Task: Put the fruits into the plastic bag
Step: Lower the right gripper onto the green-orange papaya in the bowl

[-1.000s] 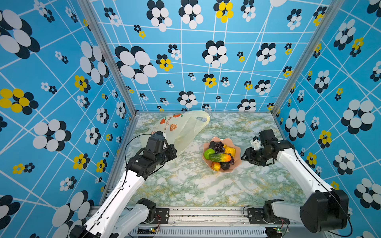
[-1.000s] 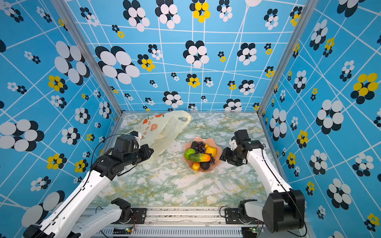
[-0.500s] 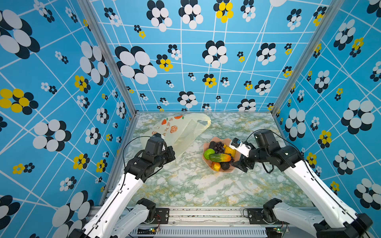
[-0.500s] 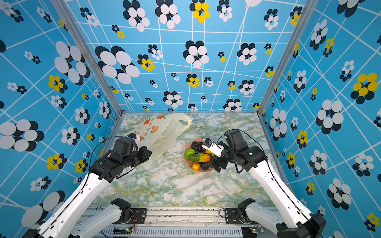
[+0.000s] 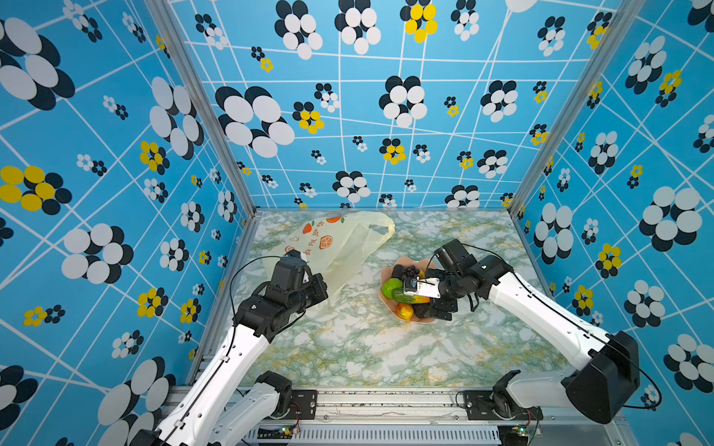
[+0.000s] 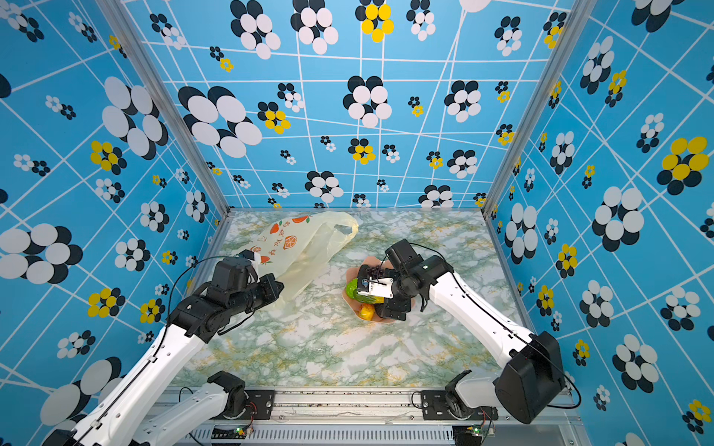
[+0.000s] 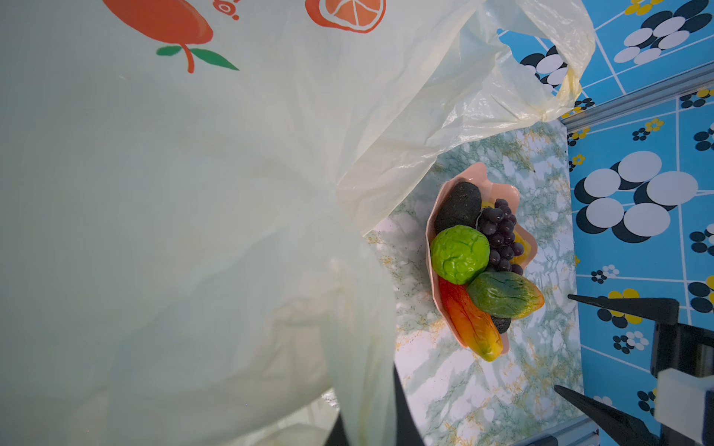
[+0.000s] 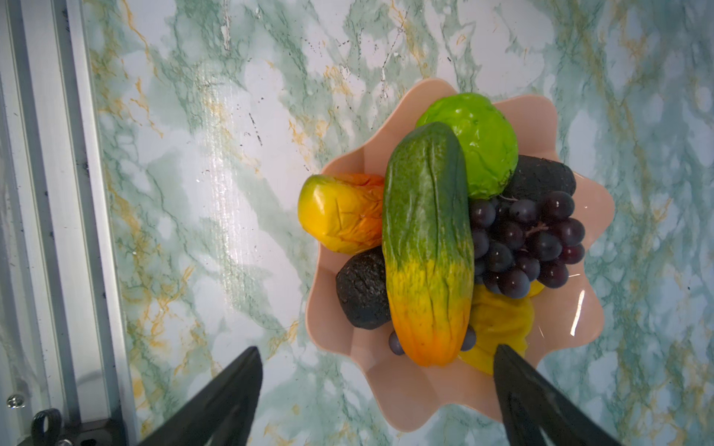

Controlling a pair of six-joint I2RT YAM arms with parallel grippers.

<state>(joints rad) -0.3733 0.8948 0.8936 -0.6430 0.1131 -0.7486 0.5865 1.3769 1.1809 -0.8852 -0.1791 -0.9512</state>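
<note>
overhead, the plastic bag (image 5: 340, 247) lies back left on the table (image 5: 367, 347), its edge clenched in the left gripper (image 5: 321, 287); left wrist: the fruits (image 7: 459, 255) fill a pink bowl (image 7: 498, 187); right wrist: the right gripper (image 8: 375, 347) gapes wide over the mango (image 8: 425, 239)

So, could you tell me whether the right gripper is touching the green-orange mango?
Apart: the right wrist view shows the open right gripper straddling the mango, with a gap on each side.
</note>
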